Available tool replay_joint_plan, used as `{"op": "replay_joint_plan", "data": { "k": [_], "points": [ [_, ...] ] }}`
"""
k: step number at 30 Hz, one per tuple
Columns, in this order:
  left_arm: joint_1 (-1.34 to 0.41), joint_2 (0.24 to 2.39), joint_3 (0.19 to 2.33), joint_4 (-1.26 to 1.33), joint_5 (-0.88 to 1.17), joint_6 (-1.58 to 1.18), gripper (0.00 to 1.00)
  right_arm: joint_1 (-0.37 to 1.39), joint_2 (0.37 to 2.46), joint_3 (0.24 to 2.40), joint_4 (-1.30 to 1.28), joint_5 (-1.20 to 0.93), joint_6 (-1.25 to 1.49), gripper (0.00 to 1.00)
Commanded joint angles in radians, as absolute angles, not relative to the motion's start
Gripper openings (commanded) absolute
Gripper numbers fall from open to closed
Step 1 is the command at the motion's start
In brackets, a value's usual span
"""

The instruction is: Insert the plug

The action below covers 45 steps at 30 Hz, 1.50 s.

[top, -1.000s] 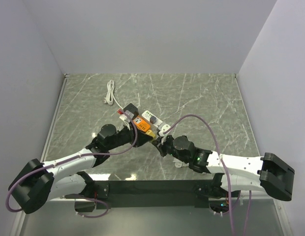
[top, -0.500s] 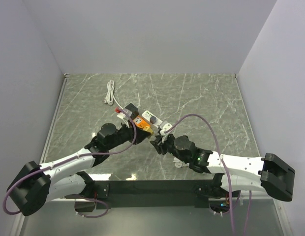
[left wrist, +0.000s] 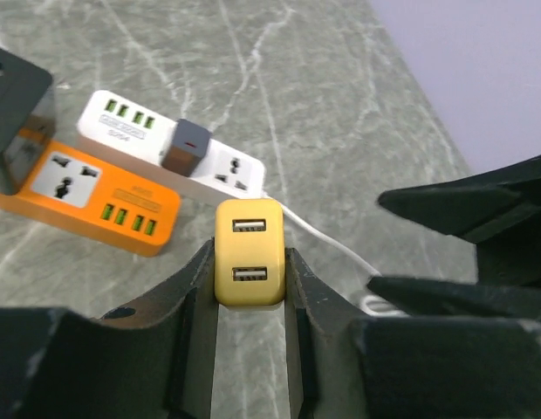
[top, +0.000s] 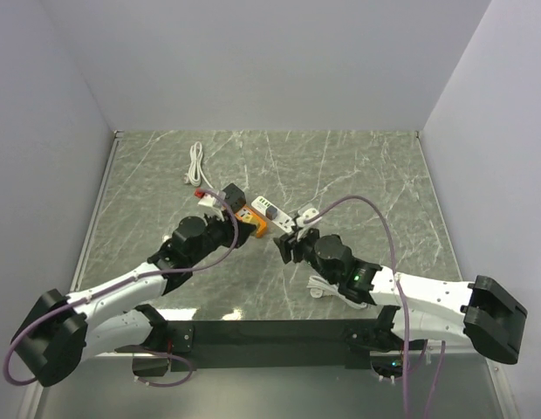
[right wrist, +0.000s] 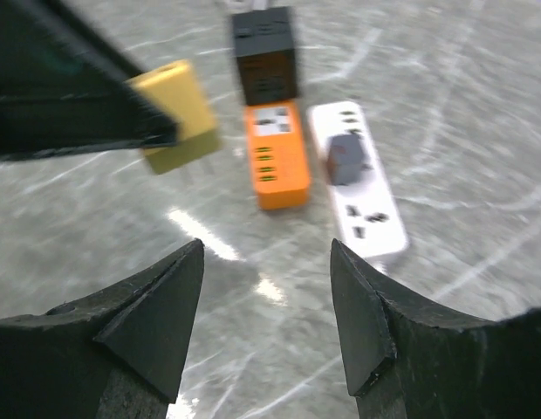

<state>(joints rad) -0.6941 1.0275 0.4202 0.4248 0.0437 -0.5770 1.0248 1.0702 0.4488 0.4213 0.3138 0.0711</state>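
A yellow plug [left wrist: 248, 253] with two USB ports on its face hangs above the table, and my left gripper [left wrist: 249, 260] is shut on its sides. An orange power strip [left wrist: 87, 196] lies just beyond it to the left, with a black adapter [left wrist: 17, 113] on its far end. My right gripper [right wrist: 266, 262] is open and empty, hovering over bare table. From there the yellow plug [right wrist: 174, 113] is up and to the left, and the orange strip [right wrist: 275, 157] is straight ahead. In the top view the left gripper [top: 238, 223] is over the orange strip [top: 256, 224], with the right gripper [top: 292, 240] to its right.
A white power strip [left wrist: 166, 148] with a grey adapter [left wrist: 185, 146] plugged in lies beside the orange one, its white cord [top: 323, 288] running under the right arm. A coiled white cable [top: 196, 164] lies at the back left. Walls close in the marble table.
My right gripper has opened and shifted slightly to the right. The left gripper keeps the yellow plug and has shifted slightly back and left.
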Motion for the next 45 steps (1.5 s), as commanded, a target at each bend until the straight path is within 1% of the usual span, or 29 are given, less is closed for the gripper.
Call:
{"op": "replay_joint_plan", "data": {
  "k": [1, 4, 5, 6, 10, 16, 20, 22, 23, 24, 32, 35, 41, 45],
  "points": [
    [-0.690, 1.090, 0.488, 0.434, -0.064, -0.557, 0.01, 0.982, 1.092, 0.480, 0.413, 0.409, 0.159, 0.66],
    [-0.690, 1.190, 0.512, 0.452, -0.057, -0.558, 0.01, 0.933, 1.158, 0.511, 0.368, 0.422, 0.224, 0.66],
    [-0.690, 1.228, 0.514, 0.471, -0.045, -0.558, 0.01, 0.919, 1.175, 0.517, 0.344, 0.419, 0.241, 0.65],
    [-0.690, 1.245, 0.515, 0.503, -0.031, -0.561, 0.01, 0.885, 1.204, 0.523, 0.338, 0.408, 0.264, 0.61],
    [-0.690, 1.316, 0.544, 0.535, -0.012, -0.566, 0.01, 0.819, 1.252, 0.511, 0.339, 0.385, 0.316, 0.58],
    [-0.692, 1.426, 0.584, 0.587, 0.006, -0.577, 0.01, 0.784, 1.360, 0.543, 0.298, 0.408, 0.362, 0.52],
    [-0.693, 1.521, 0.623, 0.614, 0.028, -0.581, 0.01, 0.773, 1.431, 0.569, 0.261, 0.378, 0.399, 0.48],
    [-0.693, 1.549, 0.647, 0.617, 0.043, -0.580, 0.01, 0.770, 1.456, 0.569, 0.262, 0.362, 0.414, 0.34],
    [-0.695, 1.571, 0.653, 0.620, 0.044, -0.580, 0.01, 0.769, 1.459, 0.568, 0.259, 0.357, 0.420, 0.16],
    [-0.695, 1.580, 0.658, 0.624, 0.052, -0.581, 0.01, 0.770, 1.466, 0.566, 0.256, 0.359, 0.431, 0.04],
    [-0.706, 1.658, 0.707, 0.621, 0.026, -0.575, 0.01, 0.759, 1.480, 0.551, 0.259, 0.308, 0.449, 0.05],
    [-0.707, 1.669, 0.707, 0.620, 0.014, -0.577, 0.01, 0.759, 1.450, 0.535, 0.259, 0.307, 0.451, 0.13],
    [-0.707, 1.692, 0.715, 0.617, 0.014, -0.580, 0.01, 0.759, 1.404, 0.514, 0.281, 0.278, 0.433, 0.27],
    [-0.706, 1.700, 0.710, 0.621, 0.011, -0.581, 0.01, 0.759, 1.434, 0.523, 0.273, 0.285, 0.433, 0.28]
  ]
}}
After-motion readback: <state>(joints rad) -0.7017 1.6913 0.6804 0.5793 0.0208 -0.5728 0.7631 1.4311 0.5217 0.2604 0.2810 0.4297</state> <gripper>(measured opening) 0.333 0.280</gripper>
